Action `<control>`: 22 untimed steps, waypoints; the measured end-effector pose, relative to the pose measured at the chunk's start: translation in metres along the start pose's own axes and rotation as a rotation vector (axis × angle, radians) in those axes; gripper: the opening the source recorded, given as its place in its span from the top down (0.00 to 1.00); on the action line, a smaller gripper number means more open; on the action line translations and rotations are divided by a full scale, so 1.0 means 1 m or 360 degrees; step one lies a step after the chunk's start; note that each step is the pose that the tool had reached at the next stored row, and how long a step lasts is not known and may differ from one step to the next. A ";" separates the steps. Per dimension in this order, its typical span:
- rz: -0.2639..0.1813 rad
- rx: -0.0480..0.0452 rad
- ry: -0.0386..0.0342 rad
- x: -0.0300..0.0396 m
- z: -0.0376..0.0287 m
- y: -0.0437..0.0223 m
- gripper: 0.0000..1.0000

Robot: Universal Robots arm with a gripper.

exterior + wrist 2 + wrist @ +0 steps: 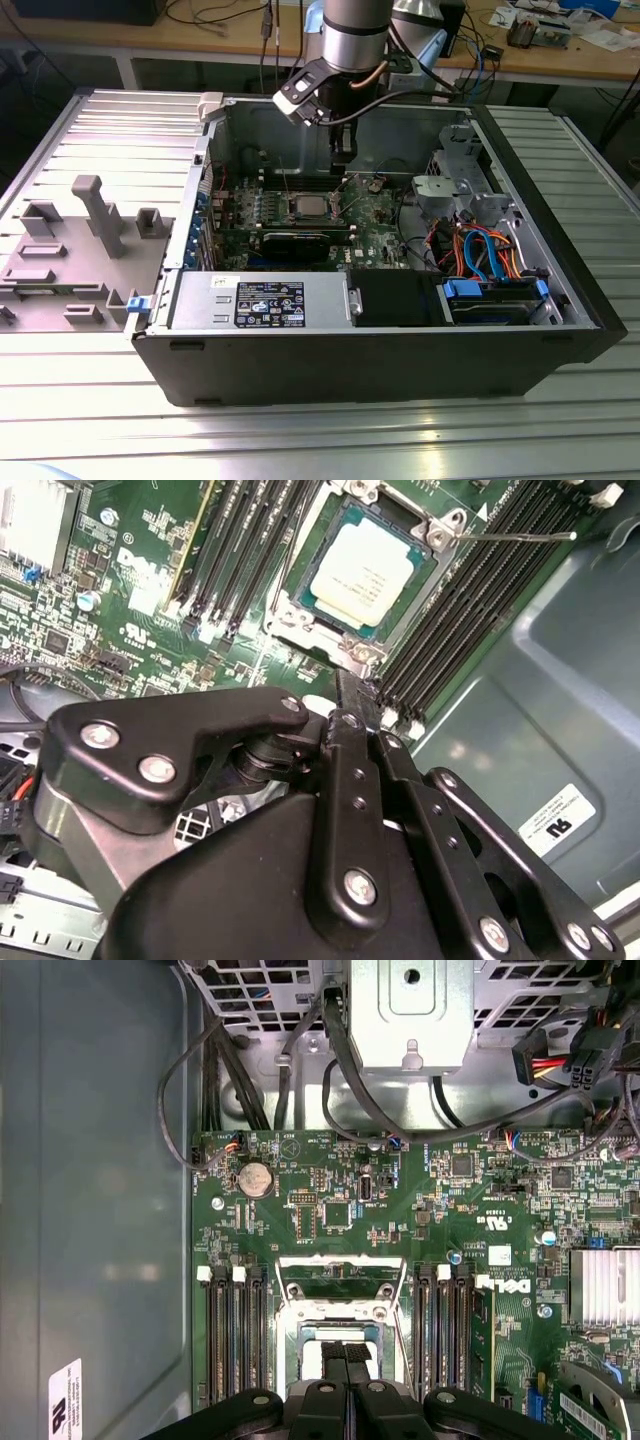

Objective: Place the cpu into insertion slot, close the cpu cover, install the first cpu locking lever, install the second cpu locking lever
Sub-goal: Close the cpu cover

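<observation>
While our gripper (347, 1355) hangs near the cpu (362, 572), fingers (333, 1372) pressed together, we fear it may slip off the thin lever (515, 536).

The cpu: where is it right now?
In the second wrist view the cpu lies on the green motherboard between two banks of long black slots; in the exterior view, midway inside the open computer case.
</observation>
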State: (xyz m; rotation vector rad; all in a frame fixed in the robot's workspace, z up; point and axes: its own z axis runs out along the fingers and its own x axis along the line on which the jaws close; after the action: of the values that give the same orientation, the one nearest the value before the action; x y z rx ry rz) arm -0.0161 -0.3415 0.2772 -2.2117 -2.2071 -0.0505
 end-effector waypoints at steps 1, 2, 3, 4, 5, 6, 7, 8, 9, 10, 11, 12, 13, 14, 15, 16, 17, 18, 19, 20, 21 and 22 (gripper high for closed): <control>0.0000 0.0000 0.0000 0.0000 0.0000 0.0004 0.89; 0.0000 0.0000 0.0000 0.0000 0.0000 0.0004 0.89; 0.0000 0.0000 0.0000 0.0000 0.0000 0.0006 0.89; 0.0000 0.0000 0.0000 0.0000 0.0000 0.0008 0.89; 0.0000 0.0000 0.0000 0.0000 0.0000 0.0009 0.89; 0.0000 0.0000 0.0000 0.0000 0.0000 0.0014 0.89; 0.0000 0.0000 0.0000 0.0000 0.0000 0.0016 0.89; 0.0000 0.0000 0.0000 0.0000 0.0000 0.0017 0.89; 0.0000 0.0000 0.0000 0.0000 0.0000 0.0019 0.89; 0.0000 0.0000 0.0000 0.0000 0.0000 0.0020 0.89; 0.0000 0.0000 0.0000 0.0000 0.0000 0.0022 0.89; 0.0000 0.0000 0.0000 0.0000 0.0000 0.0023 0.89; 0.0000 0.0000 0.0000 0.0000 0.0000 0.0025 0.89; 0.0000 0.0000 0.0000 0.0000 0.0000 0.0028 0.89; 0.0000 0.0000 0.0000 0.0000 0.0000 0.0029 0.89; 0.0000 0.0000 0.0000 0.0000 0.0000 0.0029 0.89; 0.0000 0.0000 0.0000 0.0000 0.0000 0.0031 0.89; 0.0000 0.0000 0.0000 0.0000 0.0000 0.0034 0.89; 0.0000 0.0000 0.0000 0.0000 0.0000 0.0035 0.89; 0.0000 0.0000 0.0000 0.0000 0.0001 0.0056 0.89; -0.0002 0.0000 0.0000 0.0000 0.0001 0.0071 0.89; -0.0064 0.0002 0.0001 -0.0001 0.0002 0.0088 0.89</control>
State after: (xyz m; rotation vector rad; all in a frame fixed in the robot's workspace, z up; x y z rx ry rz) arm -0.0073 -0.3416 0.2771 -2.1666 -2.2506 -0.0499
